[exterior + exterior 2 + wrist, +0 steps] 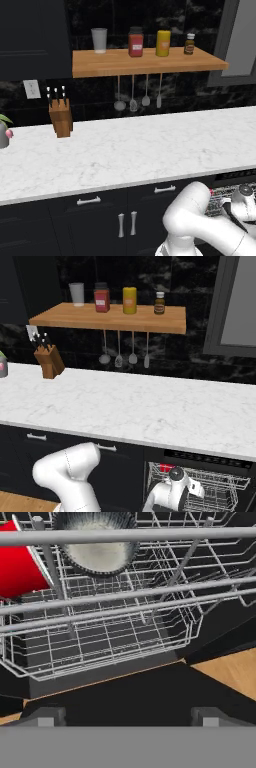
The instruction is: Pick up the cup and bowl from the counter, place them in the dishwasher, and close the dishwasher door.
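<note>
Broadly, the white marble bench (130, 145) is seen running across both base views over black cabinets (100, 220) with silver handles, and below its right end the dishwasher (200, 481) is shown open, its grey wire rack (220, 486) pulled into sight. In the hand view a flat black panel, probably the lowered dishwasher door (130, 697), is spread beneath the rack above a strip of wooden floor (230, 672). Above the bench a brown wooden shelf (145, 61) is fixed, carrying a grey tumbler (99, 40), a red jar (135, 42), a yellow jar (163, 43) and a small dark bottle (189, 44); a knife block (60, 117) is stood on the bench at the left. Inside the rack (100, 627) the bowl (97, 552), pale with a dark ribbed rim, is lodged beside the red cup (17, 562), which is tipped on its side. The pincer (127, 717) is held low before the rack, spread wide and gripping nothing.
</note>
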Tool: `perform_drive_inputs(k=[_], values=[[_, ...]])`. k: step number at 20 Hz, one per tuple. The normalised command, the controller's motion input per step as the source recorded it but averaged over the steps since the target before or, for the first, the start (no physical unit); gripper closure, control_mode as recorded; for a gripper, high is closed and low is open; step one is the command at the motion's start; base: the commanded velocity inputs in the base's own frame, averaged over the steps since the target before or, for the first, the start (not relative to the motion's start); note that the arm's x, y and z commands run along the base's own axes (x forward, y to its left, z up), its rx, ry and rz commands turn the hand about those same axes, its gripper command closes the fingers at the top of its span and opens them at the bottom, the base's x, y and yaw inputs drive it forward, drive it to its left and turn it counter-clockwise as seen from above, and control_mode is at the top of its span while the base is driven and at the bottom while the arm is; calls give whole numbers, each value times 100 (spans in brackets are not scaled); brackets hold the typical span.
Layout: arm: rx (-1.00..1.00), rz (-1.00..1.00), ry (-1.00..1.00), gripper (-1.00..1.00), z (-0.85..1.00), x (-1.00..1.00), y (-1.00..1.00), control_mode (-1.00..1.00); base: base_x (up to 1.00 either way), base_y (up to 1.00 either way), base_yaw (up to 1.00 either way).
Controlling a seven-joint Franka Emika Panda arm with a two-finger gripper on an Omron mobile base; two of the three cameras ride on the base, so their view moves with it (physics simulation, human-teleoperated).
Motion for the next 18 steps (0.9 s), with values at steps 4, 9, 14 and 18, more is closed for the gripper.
perform_drive_inputs(k=[4, 9, 14, 18], values=[[0, -19, 17, -100, 58, -99, -65, -100, 0, 0, 0], [0, -7, 5, -100, 64, -100, -34, -100, 0, 0, 0], [0, -1, 11, -100, 99, -100, -39, -100, 0, 0, 0], [0, 0, 8, -100, 92, -100, -21, -100, 0, 0, 0]])
